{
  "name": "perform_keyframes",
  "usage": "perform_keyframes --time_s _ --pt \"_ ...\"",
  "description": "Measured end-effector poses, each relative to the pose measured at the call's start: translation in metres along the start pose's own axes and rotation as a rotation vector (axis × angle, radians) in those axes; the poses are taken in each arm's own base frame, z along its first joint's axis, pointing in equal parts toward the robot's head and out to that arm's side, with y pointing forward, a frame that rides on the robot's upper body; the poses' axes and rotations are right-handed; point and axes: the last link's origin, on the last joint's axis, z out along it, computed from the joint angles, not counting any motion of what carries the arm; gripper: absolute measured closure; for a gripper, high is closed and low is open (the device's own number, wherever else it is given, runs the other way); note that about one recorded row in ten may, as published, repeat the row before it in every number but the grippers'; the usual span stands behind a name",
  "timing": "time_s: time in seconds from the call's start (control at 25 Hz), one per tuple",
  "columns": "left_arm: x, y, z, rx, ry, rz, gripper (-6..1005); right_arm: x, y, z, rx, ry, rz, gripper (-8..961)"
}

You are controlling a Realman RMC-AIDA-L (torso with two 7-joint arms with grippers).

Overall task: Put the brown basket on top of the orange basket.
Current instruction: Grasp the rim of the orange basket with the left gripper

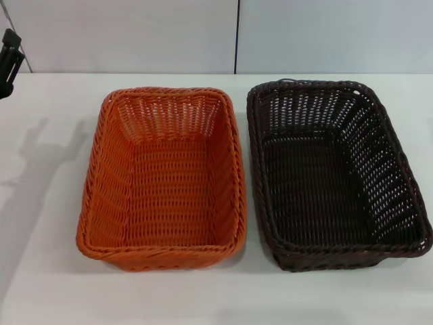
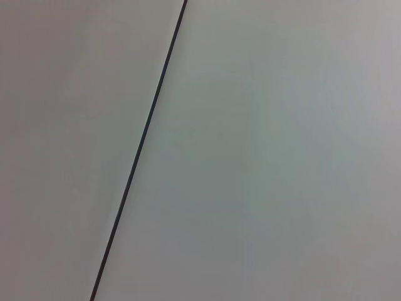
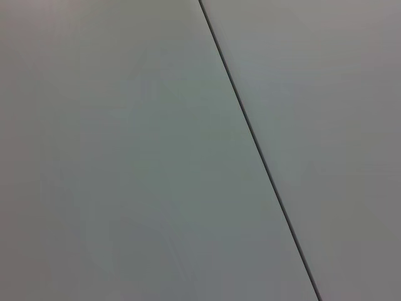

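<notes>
In head view alone, orange basket [image 1: 162, 179] beside brown basket [image 1: 335, 172].

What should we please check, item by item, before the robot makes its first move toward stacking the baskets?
1. Brown basket upright and free to lift: ok; it sits on the table on the robot's right, nothing visible inside.
2. Orange basket ready to receive: ok; upright, open, nothing visible inside.
3. Gap between baskets: cannot tell; their rims run very close, possibly touching.
4. Left end effector: cannot tell; only a dark part shows at the head view's left edge, away from both baskets.
5. Right end effector: cannot tell; not in the head view, and its wrist camera shows only a pale panel.
</notes>
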Motion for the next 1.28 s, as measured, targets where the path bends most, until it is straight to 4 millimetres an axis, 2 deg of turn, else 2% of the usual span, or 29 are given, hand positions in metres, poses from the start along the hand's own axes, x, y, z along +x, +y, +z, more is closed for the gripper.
perform_keyframes --time_s 0.76,1.0,1.04,1.24,1.28 --pt "-0.001 -0.001 0.003 0.003 -0.011 0.002 202 -0.001 0.004 0.005 -0.011 -0.005 0.010 344" --pt "-0.007 -0.003 0.032 -0.003 -0.121 -0.018 203 -0.001 0.004 0.005 -0.011 -0.006 0.010 344" --pt "-0.007 0.000 0.045 -0.029 -0.174 -0.028 203 -0.001 0.004 0.005 -0.011 -0.006 0.010 344" --pt "-0.003 0.004 0.059 -0.083 -0.238 -0.056 203 0.000 -0.001 0.000 0.003 0.002 0.003 344" --pt "0.004 0.003 0.069 -0.108 -0.284 -0.108 203 0.000 -0.002 -0.001 0.007 0.003 0.002 345"
